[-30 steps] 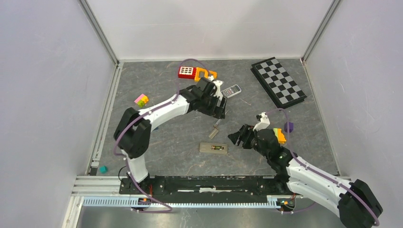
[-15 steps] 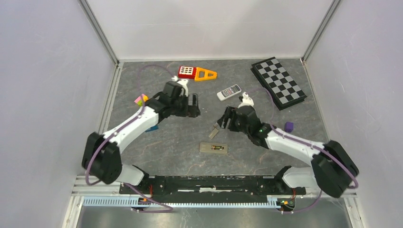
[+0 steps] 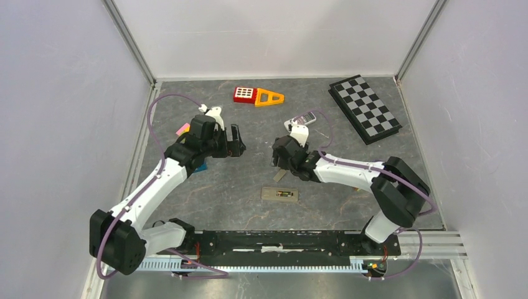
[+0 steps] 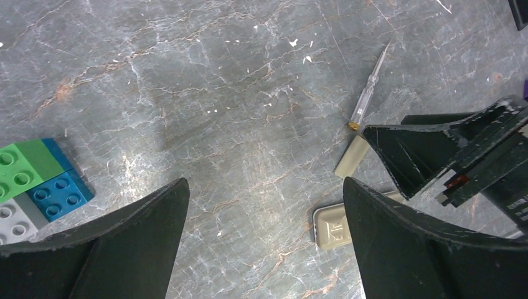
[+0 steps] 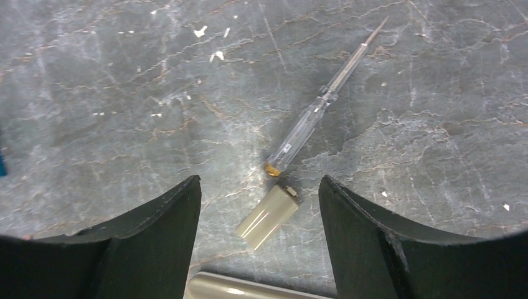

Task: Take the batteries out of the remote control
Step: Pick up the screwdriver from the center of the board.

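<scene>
The beige remote lies back-up at front centre, with batteries visible in its open compartment. Its end shows in the left wrist view and its edge in the right wrist view. A small beige cover and a thin clear pen-like stick lie just behind it. My right gripper is open and empty above the cover, also in the top view. My left gripper is open and empty over bare table, left of these.
A second grey remote lies behind the right wrist. A checkerboard is at the back right and a red and orange toy at the back. Coloured bricks lie by the left arm.
The left gripper has pulled away leftward from the grey remote. The right gripper has swung in to the left and now hangs over the cover and stick. Nothing was grasped.
</scene>
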Controlling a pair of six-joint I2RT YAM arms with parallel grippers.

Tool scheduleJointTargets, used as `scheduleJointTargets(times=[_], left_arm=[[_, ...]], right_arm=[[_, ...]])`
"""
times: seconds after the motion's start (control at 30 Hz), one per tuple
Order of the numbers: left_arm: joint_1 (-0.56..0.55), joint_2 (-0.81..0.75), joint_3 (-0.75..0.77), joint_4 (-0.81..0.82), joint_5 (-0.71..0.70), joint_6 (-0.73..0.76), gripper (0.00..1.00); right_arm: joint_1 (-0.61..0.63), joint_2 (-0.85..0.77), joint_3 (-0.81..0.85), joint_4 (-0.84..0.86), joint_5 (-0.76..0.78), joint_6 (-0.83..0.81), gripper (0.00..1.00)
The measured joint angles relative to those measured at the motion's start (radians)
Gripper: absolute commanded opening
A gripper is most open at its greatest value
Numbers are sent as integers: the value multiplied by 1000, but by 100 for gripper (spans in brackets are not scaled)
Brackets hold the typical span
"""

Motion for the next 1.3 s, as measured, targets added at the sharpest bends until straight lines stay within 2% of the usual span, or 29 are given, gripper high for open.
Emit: scheduleJointTargets(times=[0.27, 0.7, 1.07, 1.3], left_arm=[[10, -60, -28, -10, -76, -35, 100], [17, -90, -66, -16, -108, -74, 100], [17, -113, -84, -27, -107, -82, 100], [19, -114, -85, -32, -106, -83, 100]], right_arm=[[14, 87, 19, -41, 87, 23, 68], [-10, 165, 68, -45, 97, -2, 57], [-21, 207, 63, -38, 101, -34, 37], [-62, 156, -15, 24, 63, -77, 25]])
